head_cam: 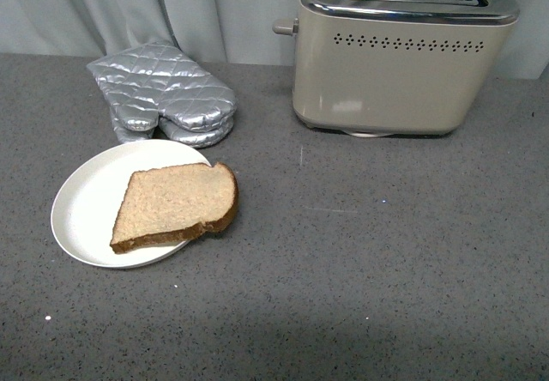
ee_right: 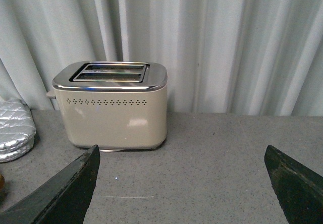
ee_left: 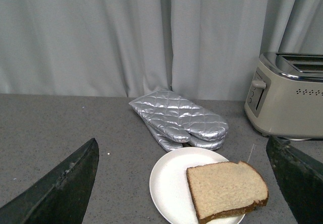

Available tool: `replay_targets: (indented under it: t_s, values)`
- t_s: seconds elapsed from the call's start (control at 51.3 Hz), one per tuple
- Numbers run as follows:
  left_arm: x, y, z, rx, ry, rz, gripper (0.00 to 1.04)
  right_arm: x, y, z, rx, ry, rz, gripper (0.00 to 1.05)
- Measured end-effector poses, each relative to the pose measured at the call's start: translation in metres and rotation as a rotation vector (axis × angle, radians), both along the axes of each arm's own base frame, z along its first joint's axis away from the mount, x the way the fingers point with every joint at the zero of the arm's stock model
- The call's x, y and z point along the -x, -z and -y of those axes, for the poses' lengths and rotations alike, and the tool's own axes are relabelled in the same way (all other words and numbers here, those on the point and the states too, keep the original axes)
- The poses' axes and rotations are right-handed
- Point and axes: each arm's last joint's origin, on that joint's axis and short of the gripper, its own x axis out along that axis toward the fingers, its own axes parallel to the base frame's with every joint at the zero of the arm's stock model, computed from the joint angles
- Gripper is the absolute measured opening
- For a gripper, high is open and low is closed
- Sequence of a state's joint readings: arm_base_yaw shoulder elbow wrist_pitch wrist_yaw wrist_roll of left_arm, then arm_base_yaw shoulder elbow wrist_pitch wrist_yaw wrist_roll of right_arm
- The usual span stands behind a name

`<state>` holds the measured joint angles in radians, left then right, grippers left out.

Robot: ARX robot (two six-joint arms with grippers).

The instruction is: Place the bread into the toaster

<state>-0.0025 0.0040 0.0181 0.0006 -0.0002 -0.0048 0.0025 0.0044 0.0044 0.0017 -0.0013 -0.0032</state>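
Countertop [head_cam: 369, 295], grey and speckled, fills the foreground of the front view, and neither arm appears in that view. At left a round white plate [head_cam: 77, 218] rests on the counter. The bread [head_cam: 176, 205] lies flat on it with its rounded crust end turned to the right and projecting past the plate's right rim. Behind the plate, close to its far rim, lie the silver quilted oven mitts [head_cam: 163, 93], stacked one on the other. The toaster [head_cam: 403, 63] stands upright at the rear right, well apart from the bread, with its slots facing up, its knob [head_cam: 285, 27] on the left side and a grey curtain [head_cam: 171, 3] behind it. In the left wrist view the left gripper [ee_left: 181, 140] is held above the counter and aimed across the plate toward the mitts. Its dark fingers [ee_left: 65, 183] are spread wide, touching nothing, with the bread lying low between them, nearer one finger. In the right wrist view the right gripper [ee_right: 181, 147] is held level above bare counter, facing the toaster's long side. Its fingers [ee_right: 65, 188] are likewise spread wide and hold nothing.
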Motion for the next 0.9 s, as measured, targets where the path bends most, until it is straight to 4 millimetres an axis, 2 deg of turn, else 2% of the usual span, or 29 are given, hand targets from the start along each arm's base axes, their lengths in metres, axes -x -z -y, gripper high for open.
replay_targets:
  t_s: [0.682,0.779,0.838,0.896]
  values:
    - [0.000,0.000,0.000,0.009,-0.011,-0.006,0.98,0.000,0.000,0.000,0.000,0.000,0.000,0.95]
    - [-0.004,0.004,0.001,0.143,-0.189,-0.218,0.98,0.000,0.000,0.000,0.000,0.000,0.000,0.95]
    - [-0.009,0.007,0.003,0.191,-0.231,-0.267,0.98,0.000,0.000,0.000,0.000,0.001,0.000,0.95]
    - [-0.022,0.009,0.006,0.254,-0.227,-0.314,0.98,0.000,0.000,0.000,0.000,0.000,0.000,0.95]
